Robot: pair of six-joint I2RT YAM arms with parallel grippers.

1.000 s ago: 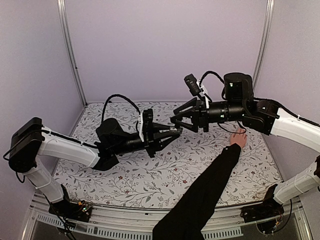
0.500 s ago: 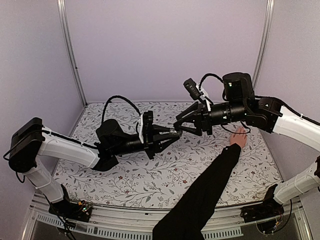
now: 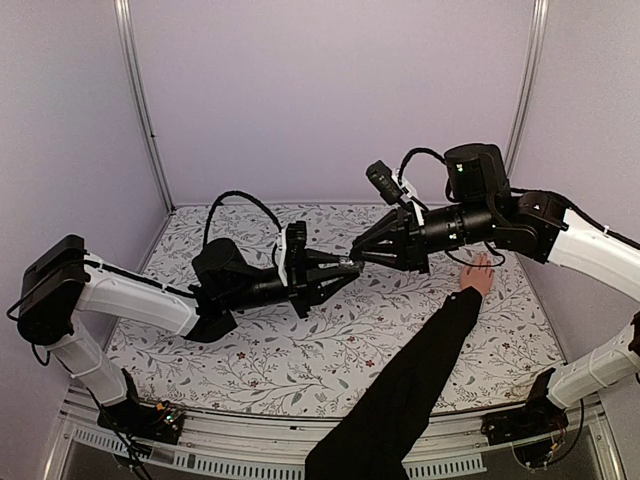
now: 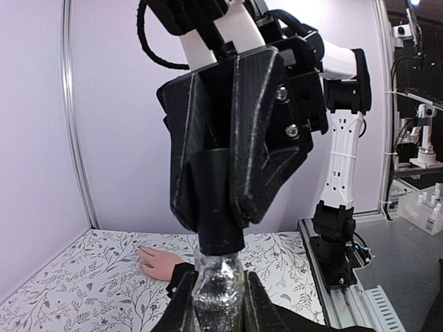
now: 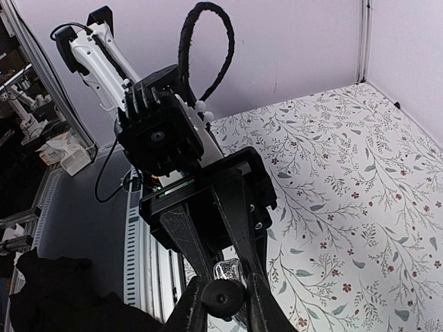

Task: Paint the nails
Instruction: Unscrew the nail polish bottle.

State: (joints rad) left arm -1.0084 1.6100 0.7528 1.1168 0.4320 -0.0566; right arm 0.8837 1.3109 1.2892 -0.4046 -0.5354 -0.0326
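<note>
A small glittery bottle (image 4: pixel 218 294) with a black cap (image 4: pixel 216 218) is held above the table between the two arms. My left gripper (image 4: pixel 218 308) is shut on the bottle's body. My right gripper (image 5: pixel 223 304) meets it head-on, its fingers pressed against both sides of the cap (image 5: pixel 223 299). In the top view the two grippers join at the bottle (image 3: pixel 351 265). A bare hand (image 3: pixel 478 275) in a long black sleeve (image 3: pixel 410 380) lies flat on the table under my right arm. Its nails (image 4: pixel 140 250) are tiny and barely show.
The table (image 3: pixel 300 350) has a floral cloth and is enclosed by lilac walls with metal posts (image 3: pixel 140 110). The sleeved arm crosses the near right part of the table diagonally. My right arm's body (image 3: pixel 480 215) hangs just above the hand.
My right gripper has moved slightly down onto the bottle's cap and its fingers have closed from wide apart onto it. The left arm, bottle and hand have stayed put.
</note>
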